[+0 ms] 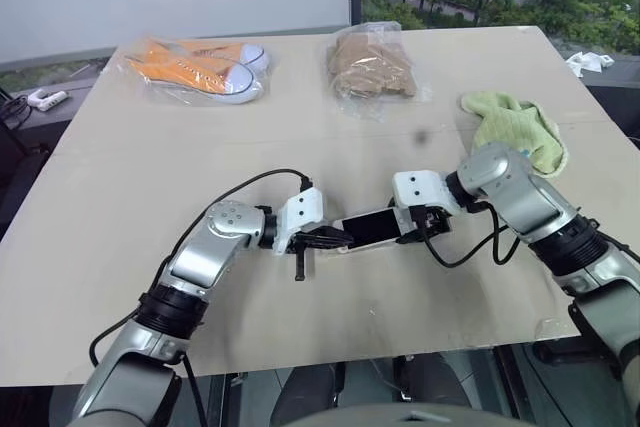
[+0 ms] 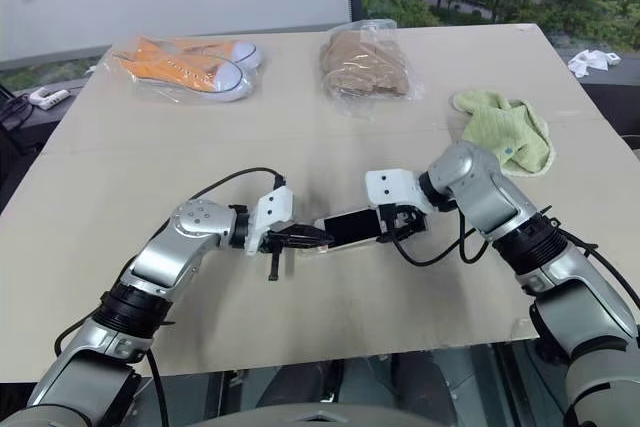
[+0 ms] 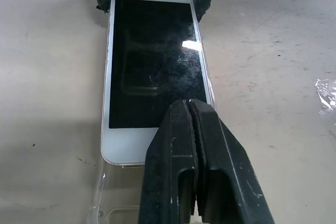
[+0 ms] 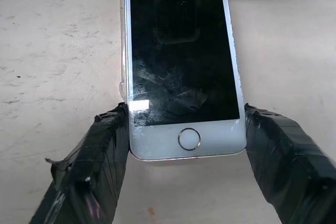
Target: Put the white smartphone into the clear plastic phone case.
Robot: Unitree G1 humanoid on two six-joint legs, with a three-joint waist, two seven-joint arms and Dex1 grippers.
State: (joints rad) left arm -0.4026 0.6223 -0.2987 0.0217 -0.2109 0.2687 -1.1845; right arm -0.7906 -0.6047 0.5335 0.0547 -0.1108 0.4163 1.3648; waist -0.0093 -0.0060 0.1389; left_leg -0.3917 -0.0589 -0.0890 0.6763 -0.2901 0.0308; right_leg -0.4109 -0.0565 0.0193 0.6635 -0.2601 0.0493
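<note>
The white smartphone (image 4: 181, 51) lies screen up on the table between my two grippers (image 1: 365, 228). My right gripper (image 4: 186, 124) is shut on its home-button end, one taped finger against each long side. My left gripper (image 3: 191, 108) is shut, its two black fingers pressed together with the tips resting on the screen near the phone's other end. The clear plastic phone case (image 3: 102, 205) shows under and beyond that end of the phone; its glossy edge runs along the phone's side. How deep the phone sits in it I cannot tell.
At the table's far side lie bagged orange sneakers (image 1: 200, 67) and a bagged brown item (image 1: 370, 62). A green cloth (image 1: 515, 127) lies at the right, behind my right arm. The table's front edge (image 1: 330, 367) is a good way nearer me than the grippers.
</note>
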